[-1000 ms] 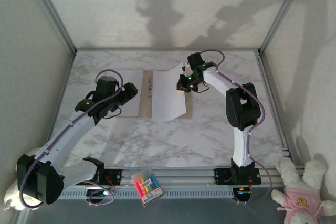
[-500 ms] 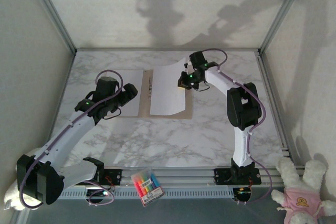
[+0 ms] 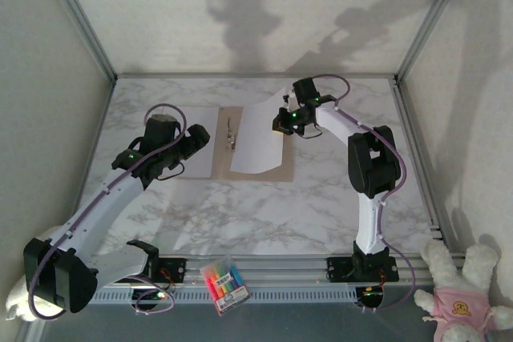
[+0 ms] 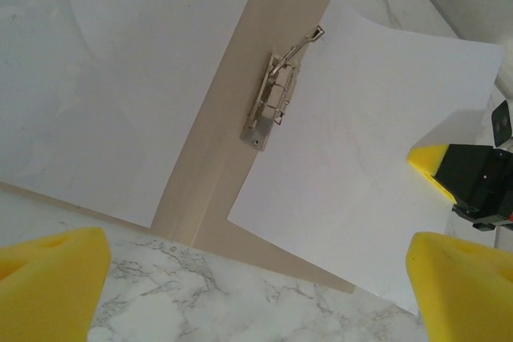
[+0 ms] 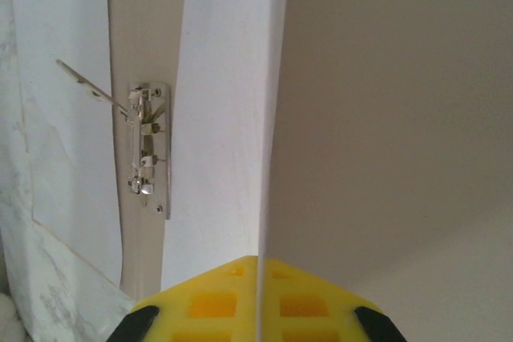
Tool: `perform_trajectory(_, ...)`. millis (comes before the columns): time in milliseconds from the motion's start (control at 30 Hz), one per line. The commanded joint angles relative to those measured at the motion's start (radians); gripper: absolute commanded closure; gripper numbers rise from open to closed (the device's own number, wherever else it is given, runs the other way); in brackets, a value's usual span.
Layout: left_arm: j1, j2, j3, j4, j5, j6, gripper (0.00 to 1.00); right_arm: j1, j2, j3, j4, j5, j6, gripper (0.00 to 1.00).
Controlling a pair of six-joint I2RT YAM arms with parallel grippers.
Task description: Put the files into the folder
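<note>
The tan folder [image 3: 282, 172] lies open on the marble table, its metal clip [image 3: 232, 132] at the crease. One white file [image 3: 202, 118] lies flat on its left leaf. A second file [image 3: 255, 142] rests over the right leaf, its right edge lifted. My right gripper [image 3: 282, 122] is shut on that edge; in the right wrist view the yellow pads [image 5: 200, 306] pinch the sheet [image 5: 228, 118] edge-on. My left gripper [image 3: 195, 138] hovers open above the left leaf. In the left wrist view its gap [image 4: 256, 302] spans marble below the folder [image 4: 208, 190], and both files [image 4: 120, 78] [image 4: 361, 158] show.
A pack of coloured markers [image 3: 224, 284] lies on the front rail between the arm bases. A plush toy [image 3: 465, 286] sits outside the frame at the lower right. Aluminium posts and walls bound the table. The clip [image 4: 272, 98] has one arm raised.
My right gripper has drawn the held sheet back and right, so it now lies more slanted over the right leaf. The left arm has barely moved.
</note>
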Motion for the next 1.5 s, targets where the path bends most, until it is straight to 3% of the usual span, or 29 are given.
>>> perform_trajectory(0,0.009,0.002,0.028,-0.029,-0.012,0.014,0.05,0.000,0.021,-0.008,0.026,-0.045,-0.030,1.00)
perform_trajectory(667,0.008,0.031,0.019,-0.010,0.020,0.012,0.05,0.017,-0.122,-0.092,0.011,-0.110,-0.247,1.00)
perform_trajectory(1467,0.008,0.008,-0.002,-0.012,0.034,0.010,0.05,0.038,-0.170,-0.140,0.076,-0.138,-0.238,1.00)
